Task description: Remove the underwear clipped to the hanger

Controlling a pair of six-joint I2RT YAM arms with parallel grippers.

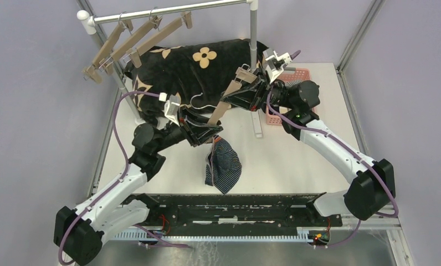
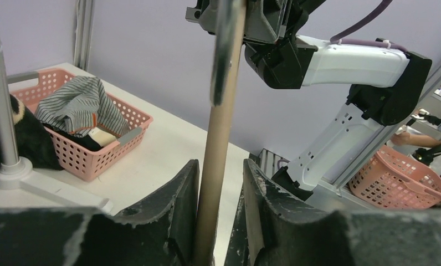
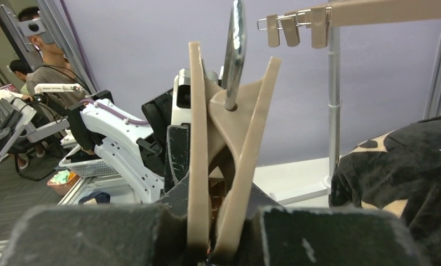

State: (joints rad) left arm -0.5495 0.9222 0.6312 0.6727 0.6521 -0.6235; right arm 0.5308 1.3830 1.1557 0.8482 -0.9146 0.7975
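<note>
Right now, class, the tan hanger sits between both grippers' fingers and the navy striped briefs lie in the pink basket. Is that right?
Not quite. The navy striped briefs are not in the pink basket. The top external view shows them hanging at the near end of the tan hanger, over the table. The rest stands.

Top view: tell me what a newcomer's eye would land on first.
In the middle, the right hand pinches the middle of a tan hanger and the left hand straddles one end. Right by the left hand is navy striped underwear; behind lies a big black cloth with tan flowers.
</note>
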